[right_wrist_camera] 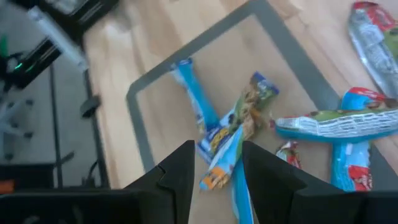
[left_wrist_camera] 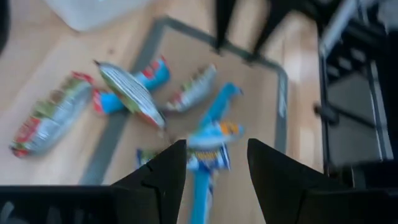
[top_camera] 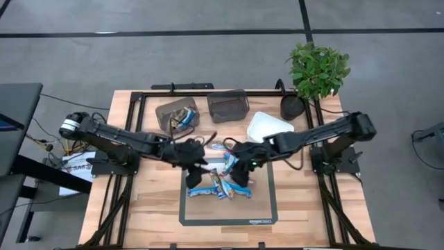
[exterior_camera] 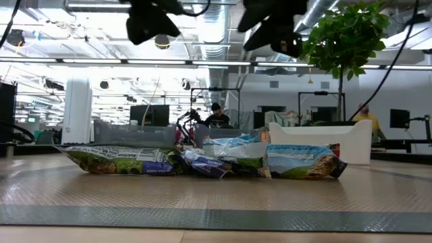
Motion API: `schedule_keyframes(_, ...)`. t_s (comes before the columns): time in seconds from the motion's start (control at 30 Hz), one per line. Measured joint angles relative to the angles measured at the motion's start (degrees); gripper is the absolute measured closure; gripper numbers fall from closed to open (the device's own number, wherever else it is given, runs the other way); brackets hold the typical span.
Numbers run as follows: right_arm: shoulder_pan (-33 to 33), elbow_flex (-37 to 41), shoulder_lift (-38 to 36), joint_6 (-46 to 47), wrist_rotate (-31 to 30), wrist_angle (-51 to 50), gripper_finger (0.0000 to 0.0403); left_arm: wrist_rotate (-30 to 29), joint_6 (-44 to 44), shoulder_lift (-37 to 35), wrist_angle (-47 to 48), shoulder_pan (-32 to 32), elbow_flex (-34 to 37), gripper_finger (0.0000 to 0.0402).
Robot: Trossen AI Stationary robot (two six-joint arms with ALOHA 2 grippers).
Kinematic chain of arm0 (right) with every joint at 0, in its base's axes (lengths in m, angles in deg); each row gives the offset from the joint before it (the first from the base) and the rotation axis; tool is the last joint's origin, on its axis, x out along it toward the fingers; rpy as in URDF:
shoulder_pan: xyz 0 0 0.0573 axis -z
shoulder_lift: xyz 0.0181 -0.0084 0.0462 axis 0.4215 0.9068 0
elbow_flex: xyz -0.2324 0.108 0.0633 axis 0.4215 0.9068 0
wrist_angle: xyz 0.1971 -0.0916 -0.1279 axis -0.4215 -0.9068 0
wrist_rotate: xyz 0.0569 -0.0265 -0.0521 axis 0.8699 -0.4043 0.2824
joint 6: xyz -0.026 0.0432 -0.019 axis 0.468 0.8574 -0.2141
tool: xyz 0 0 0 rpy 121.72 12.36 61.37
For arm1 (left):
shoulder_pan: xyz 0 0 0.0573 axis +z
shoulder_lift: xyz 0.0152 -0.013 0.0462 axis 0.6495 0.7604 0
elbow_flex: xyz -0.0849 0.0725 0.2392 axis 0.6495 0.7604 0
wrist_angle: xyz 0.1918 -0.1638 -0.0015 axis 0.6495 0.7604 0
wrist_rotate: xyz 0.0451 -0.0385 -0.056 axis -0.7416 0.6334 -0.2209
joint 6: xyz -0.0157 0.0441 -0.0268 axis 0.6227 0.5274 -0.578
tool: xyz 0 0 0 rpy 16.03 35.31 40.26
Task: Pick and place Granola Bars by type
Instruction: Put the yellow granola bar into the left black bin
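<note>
Several granola bars (top_camera: 216,185) in shiny blue, green and tan wrappers lie in a loose heap on the grey-framed mat; in the low view the granola bars (exterior_camera: 216,162) rest flat on the table. My left gripper (top_camera: 191,164) hovers over the heap's left side, open and empty. In its wrist view the left gripper (left_wrist_camera: 216,163) frames a blue bar (left_wrist_camera: 211,134) below without touching it. My right gripper (top_camera: 240,168) hovers over the heap's right side, also open. The right gripper (right_wrist_camera: 217,167) stands above crossed bars (right_wrist_camera: 233,130). Both grippers (exterior_camera: 152,20) (exterior_camera: 273,27) are raised well above the table.
Two dark translucent bins stand at the far side: the left bin (top_camera: 164,110) holds some bars, the right bin (top_camera: 227,105) is beside it. A white tray (top_camera: 269,126) sits to the right of them, with a potted plant (top_camera: 318,68) at the far right corner.
</note>
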Motion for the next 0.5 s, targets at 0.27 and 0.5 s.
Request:
schedule_keyframes(0.27, -0.59, -6.34, 10.97, 8.24, -0.94, -3.4, 0.0278, -3.69, 2.94, -4.23, 3.38, -7.7, 2.22, 0.0239)
schedule_keyframes(0.5, -1.06, -7.96, 15.9, 11.2, -1.89, -5.72, 0.0278, -7.28, 0.53, -15.76, -1.69, -11.8, 10.77, 0.0239)
